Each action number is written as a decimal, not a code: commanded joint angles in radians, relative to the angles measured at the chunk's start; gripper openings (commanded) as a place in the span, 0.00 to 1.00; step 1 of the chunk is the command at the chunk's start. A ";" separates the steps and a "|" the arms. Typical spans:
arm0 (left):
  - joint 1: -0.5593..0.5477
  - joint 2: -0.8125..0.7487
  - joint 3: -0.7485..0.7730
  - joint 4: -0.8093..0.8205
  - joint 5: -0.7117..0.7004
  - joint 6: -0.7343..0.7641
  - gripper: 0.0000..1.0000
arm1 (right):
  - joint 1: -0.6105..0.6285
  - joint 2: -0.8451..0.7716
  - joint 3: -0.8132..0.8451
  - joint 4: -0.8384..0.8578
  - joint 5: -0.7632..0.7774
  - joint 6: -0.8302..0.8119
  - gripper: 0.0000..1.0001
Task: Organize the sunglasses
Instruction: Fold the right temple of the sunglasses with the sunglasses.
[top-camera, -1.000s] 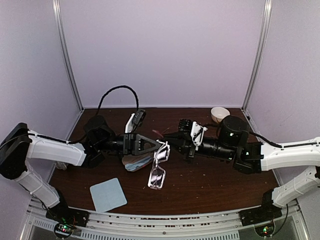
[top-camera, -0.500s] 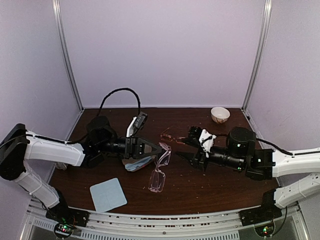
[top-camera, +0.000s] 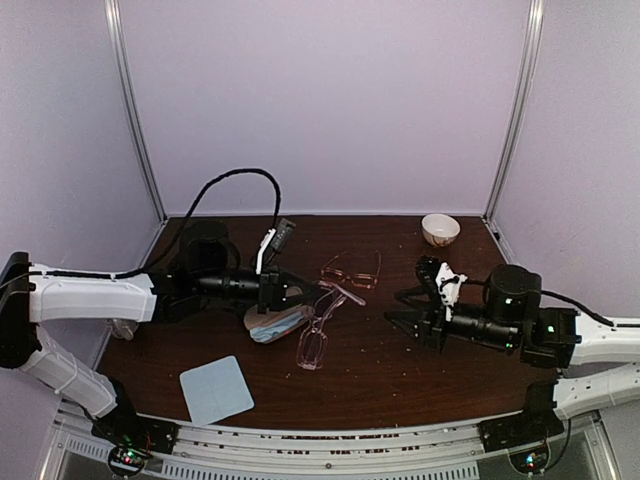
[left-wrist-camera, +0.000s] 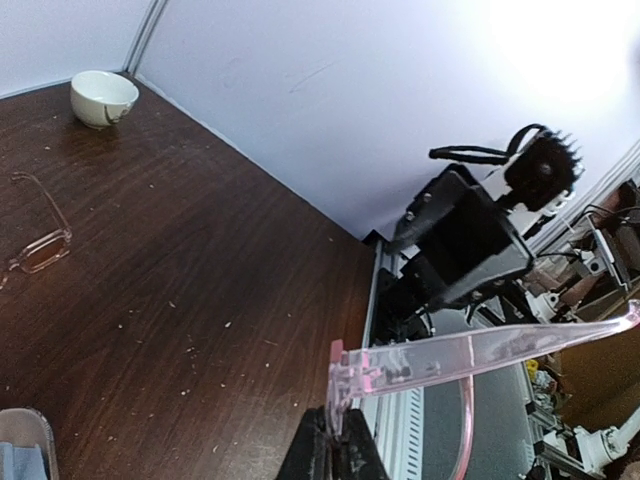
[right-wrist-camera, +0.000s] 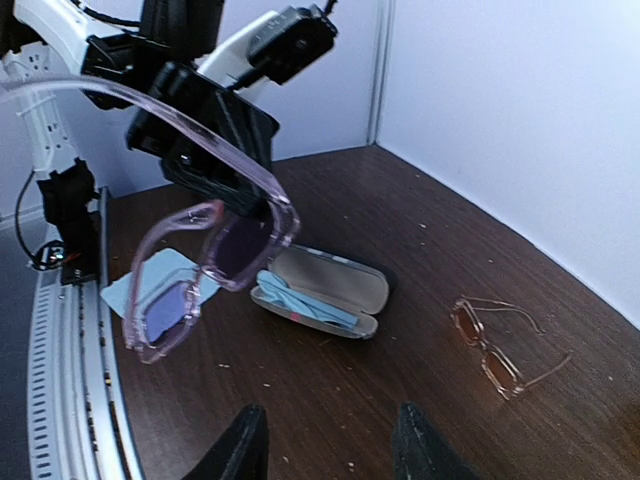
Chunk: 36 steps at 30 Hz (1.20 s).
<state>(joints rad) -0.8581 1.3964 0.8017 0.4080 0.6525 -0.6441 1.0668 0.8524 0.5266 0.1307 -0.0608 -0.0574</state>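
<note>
A pair of pink translucent sunglasses (top-camera: 316, 338) hangs in the air above the table, one temple unfolded. My left gripper (top-camera: 318, 293) is shut on them at the hinge corner (left-wrist-camera: 345, 400). From the right wrist they appear as tinted lenses (right-wrist-camera: 215, 250) in front of the left arm. A second pair, reddish-brown plastic-framed sunglasses (top-camera: 352, 270), lies unfolded on the table behind (right-wrist-camera: 500, 350). My right gripper (top-camera: 402, 306) stands open and empty to the right of both pairs, its fingers (right-wrist-camera: 245, 445) well above bare wood.
An open glasses case (top-camera: 270, 323) with a blue cloth inside (right-wrist-camera: 320, 292) lies under the left gripper. A light blue cloth square (top-camera: 215, 388) lies near the front left. A white bowl (top-camera: 440, 229) sits at the back right corner. Crumbs dot the dark wooden table (top-camera: 440, 370).
My right gripper has let go of the pink sunglasses, opened, and drawn back to the right. The pair now hangs from the left gripper alone, and the reddish-brown pair is uncovered.
</note>
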 joint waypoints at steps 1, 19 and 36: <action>0.001 -0.009 0.047 -0.069 -0.078 0.076 0.00 | 0.006 0.030 0.043 0.055 -0.228 0.122 0.40; -0.001 -0.021 0.062 -0.054 -0.080 0.042 0.00 | 0.106 0.468 0.180 0.548 -0.416 0.295 0.23; -0.002 -0.049 0.008 0.172 0.085 -0.103 0.00 | 0.040 0.623 0.233 0.662 -0.464 0.251 0.24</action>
<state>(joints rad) -0.8566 1.3773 0.8196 0.4622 0.6773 -0.6994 1.1217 1.4528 0.7094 0.7696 -0.4950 0.2089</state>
